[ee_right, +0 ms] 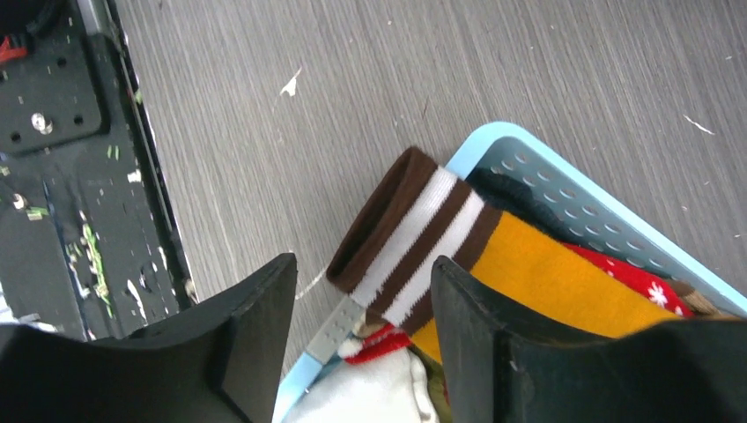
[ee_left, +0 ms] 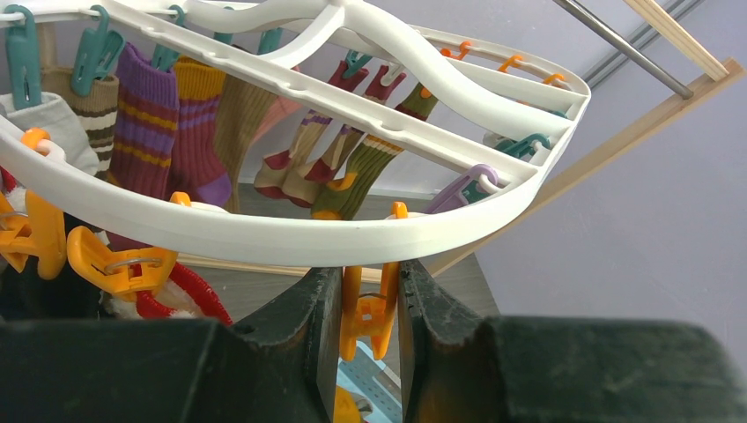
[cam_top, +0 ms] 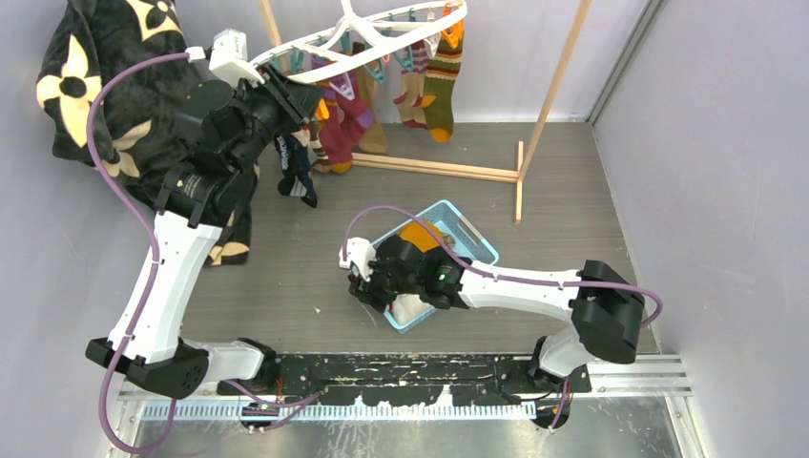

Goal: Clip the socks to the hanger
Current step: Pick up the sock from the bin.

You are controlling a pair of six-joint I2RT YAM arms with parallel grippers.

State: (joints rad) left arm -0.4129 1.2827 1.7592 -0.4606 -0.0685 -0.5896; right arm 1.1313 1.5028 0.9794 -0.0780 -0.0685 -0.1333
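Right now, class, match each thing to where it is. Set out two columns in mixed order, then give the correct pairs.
Things:
1. orange clip
2. mustard sock
3. olive striped sock
4. black blanket

Places:
A. hanging from the hanger
B. gripped by the left gripper
C. in the blue basket, cuff over its rim
D. at the far left corner

Pairs: 1-B, 2-C, 3-A, 4-D
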